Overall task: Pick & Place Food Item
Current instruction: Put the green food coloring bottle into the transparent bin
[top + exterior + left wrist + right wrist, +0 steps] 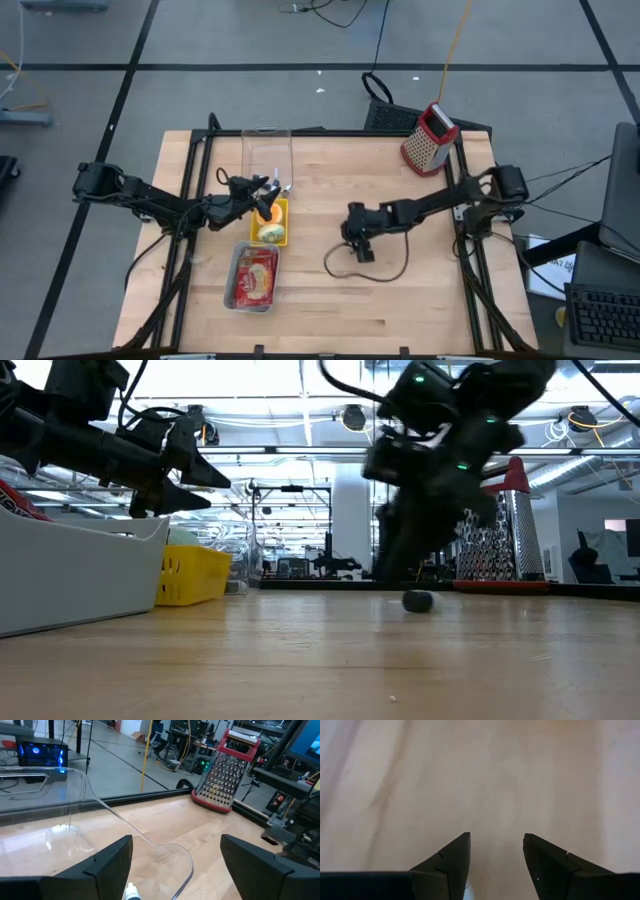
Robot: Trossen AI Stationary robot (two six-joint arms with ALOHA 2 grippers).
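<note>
Left claw (262, 195) hovers over the far end of the small yellow plastic basket (276, 213) on the left-centre of the light wooden worktop (330, 290). In the left wrist view its fingers (107, 865) are spread wide with nothing between them; the clear plastic open-top container (266, 158) and bare wood show past them.

Food item: a pale oval piece (271, 233), maybe a bun or a fruit, too small to tell, sitting in the near end of that basket. So the target lies just nearside of and below the left claw. It looks oval, longer from left to right. Just beyond the basket's near end sits the grey plastic bin holding a red packaged item (254, 276).

Left arm is clearly nearer. Right claw (357, 240) points down at bare worktop in the centre, well apart from the basket to its left. Its fingers (451, 857) are partly open and empty, with only wood below.

A red-and-silver box grater (430, 139) stands at the far right, out of the way.

Judgement: the next move is probably the left claw pulling back toward the near side and dropping onto the food; the basket walls will limit how wide it can go in.
</note>
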